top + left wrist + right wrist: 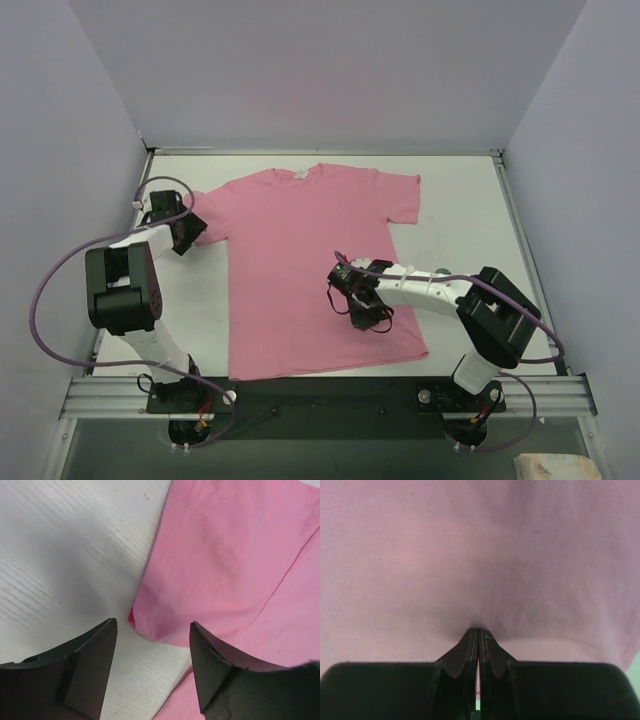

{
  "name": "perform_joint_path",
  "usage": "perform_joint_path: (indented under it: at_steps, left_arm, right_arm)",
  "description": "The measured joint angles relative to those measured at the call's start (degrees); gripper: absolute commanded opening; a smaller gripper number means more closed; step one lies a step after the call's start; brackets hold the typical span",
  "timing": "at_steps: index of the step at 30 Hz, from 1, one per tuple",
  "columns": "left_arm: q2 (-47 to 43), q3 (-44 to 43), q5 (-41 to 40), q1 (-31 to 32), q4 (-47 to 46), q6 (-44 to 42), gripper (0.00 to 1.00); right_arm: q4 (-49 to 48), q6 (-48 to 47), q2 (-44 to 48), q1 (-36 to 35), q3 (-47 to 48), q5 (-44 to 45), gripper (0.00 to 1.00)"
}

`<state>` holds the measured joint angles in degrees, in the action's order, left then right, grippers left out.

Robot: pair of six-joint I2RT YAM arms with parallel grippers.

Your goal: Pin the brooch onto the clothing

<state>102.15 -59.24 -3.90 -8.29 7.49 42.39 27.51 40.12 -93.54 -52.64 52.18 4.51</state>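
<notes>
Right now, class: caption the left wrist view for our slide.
Open left gripper framing the sleeve corner of a plain pink T-shirt on a white wood-grain table.

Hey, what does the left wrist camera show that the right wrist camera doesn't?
Only the left wrist view: bare white table, a sleeve corner of the shirt, and the left fingers spread apart on either side of it. Only the right wrist view: the right fingers pressed together, tips against cloth that fills almost the whole frame. Both: pink shirt beyond the fingers, and no brooch in either.
</notes>
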Motion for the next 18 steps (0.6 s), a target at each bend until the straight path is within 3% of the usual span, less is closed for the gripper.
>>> perform_joint_path:
  at_steps: [5, 10, 14, 18]
  left_arm:
    - [-5.92, 3.23, 0.55, 0.0, -0.28, -0.26, 0.7]
    - [-14.23, 4.87, 1.9, 0.85, -1.29, -1.77, 0.7]
    - [-15.47, 2.71, 2.25, 4.61, -0.39, -4.02, 0.7]
    - [-14.34, -0.02, 2.78, 10.84, 0.72, -5.75, 0.7]
  right_arm:
    - [1.84, -1.79, 0.35, 1.7, 1.44, 0.24, 0.0]
    - [1.07, -5.22, 1.46, 8.92, 6.38, 0.98, 0.0]
    - [-0.42, -7.26, 1.36, 13.57, 12.33, 3.08, 0.0]
    - [-2.69, -6.99, 1.22, 13.88, 17.25, 8.22, 0.0]
